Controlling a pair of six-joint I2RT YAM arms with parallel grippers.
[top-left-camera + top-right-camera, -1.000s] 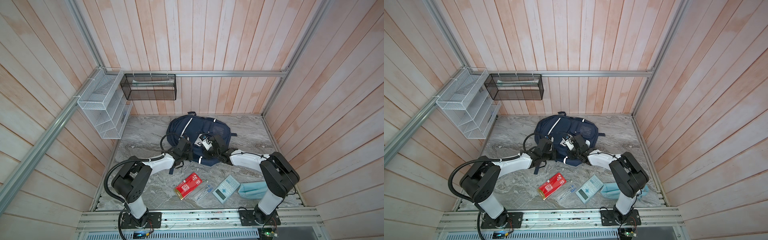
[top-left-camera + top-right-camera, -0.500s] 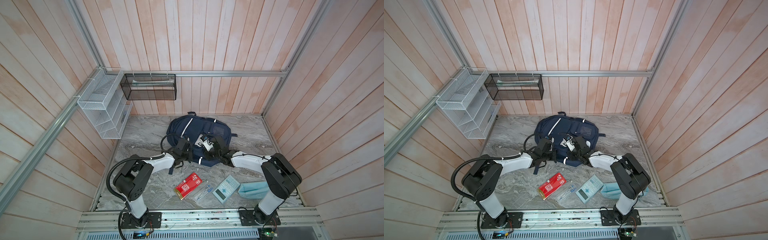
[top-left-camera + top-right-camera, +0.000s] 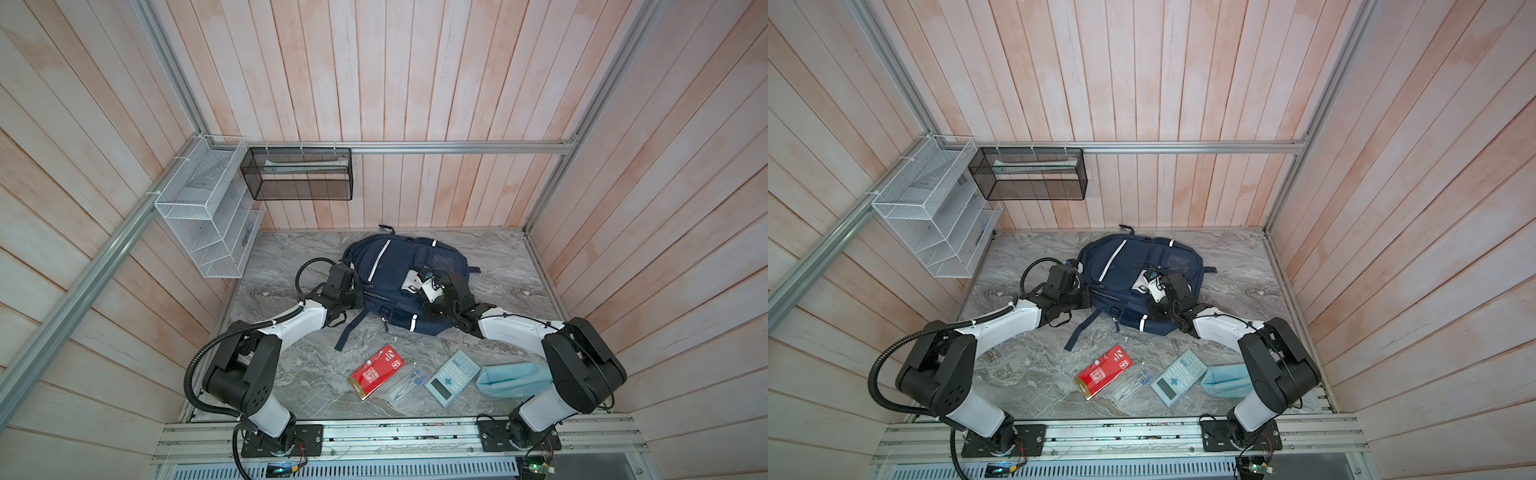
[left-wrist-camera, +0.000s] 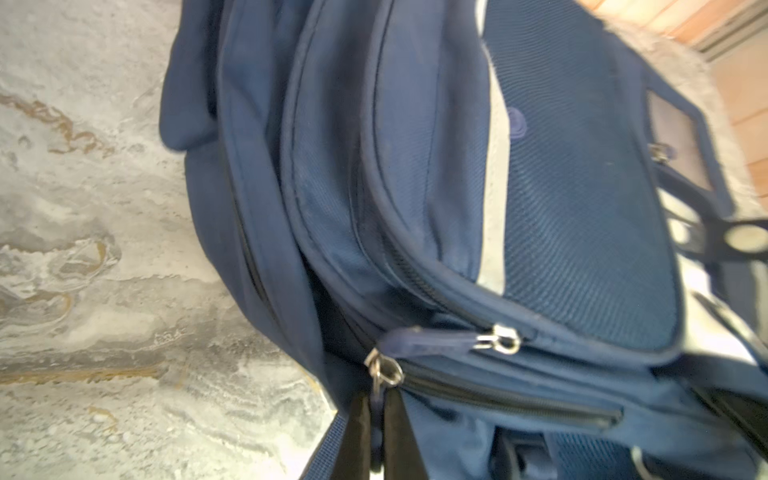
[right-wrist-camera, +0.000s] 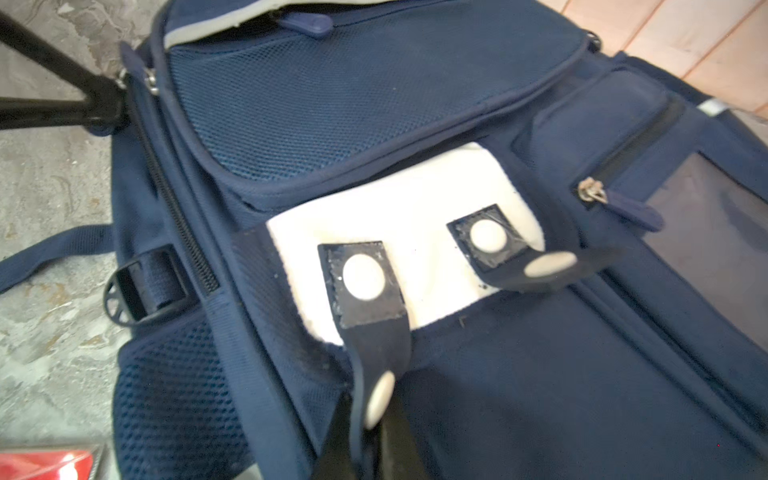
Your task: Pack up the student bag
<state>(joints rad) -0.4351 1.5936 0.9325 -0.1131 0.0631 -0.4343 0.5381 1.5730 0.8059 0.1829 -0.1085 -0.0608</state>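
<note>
Two grippers hold my student bag (image 3: 399, 266), which lies flat on the table (image 3: 291, 374), in the middle near the back. My left gripper (image 4: 376, 409) pinches a zipper pull (image 4: 384, 372). My right gripper (image 5: 368, 419) pinches a dark button strap (image 5: 374, 345).

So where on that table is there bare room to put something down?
Bare marble: right of the student bag up to the wall; back-left, between bag and white wire rack; front-left, between left arm and red packet. Crowded: the front strip with packet, clear case, calculator, blue pouch.
</note>
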